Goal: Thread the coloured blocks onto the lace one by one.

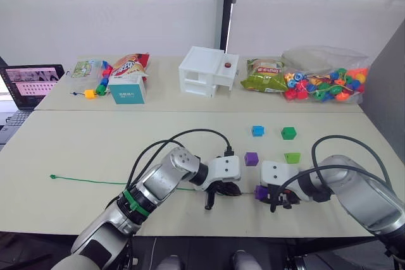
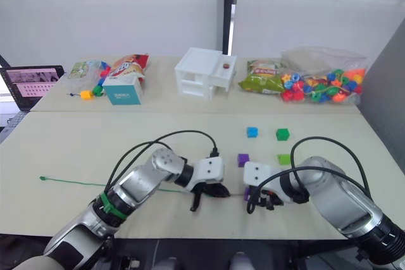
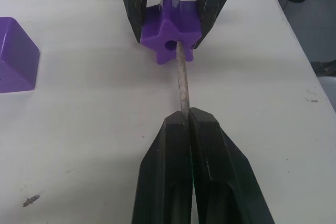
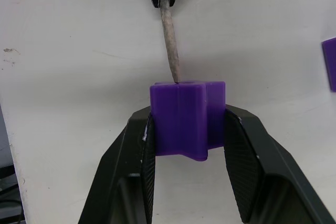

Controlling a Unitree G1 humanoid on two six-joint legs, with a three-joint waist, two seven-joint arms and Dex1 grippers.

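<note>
Left wrist view: our left gripper (image 3: 185, 121) has its fingers pinched shut on the lace's stiff tip (image 3: 181, 85), and the tip's end sits at the hole of a purple star-shaped block (image 3: 171, 26). Right gripper (image 4: 188, 129) clamps that block from both sides, just above the table.

Head views: we've got both grippers facing each other close to the near edge of a pale beige table (image 1: 95, 150). The lace (image 1: 88, 181) trails flat across the table to our left and ends in a small knot (image 1: 53, 176).

Remaining blocks lie loose beyond the grippers: second purple block (image 1: 251, 159), light green block (image 1: 292, 157), blue block (image 1: 257, 131), dark green block (image 1: 288, 133).

A second table butts against the far edge. On it we see a white box (image 1: 208, 71), a teal carton (image 1: 127, 89), snack bags (image 1: 264, 74), a clear bag of mixed beads (image 1: 326, 83) and a yellow bead (image 1: 90, 93). An open laptop (image 1: 31, 85) sits at far left. Behind is a white wall with a dark vertical strip (image 1: 230, 4); a grey panel (image 1: 389, 86) stands at right.
</note>
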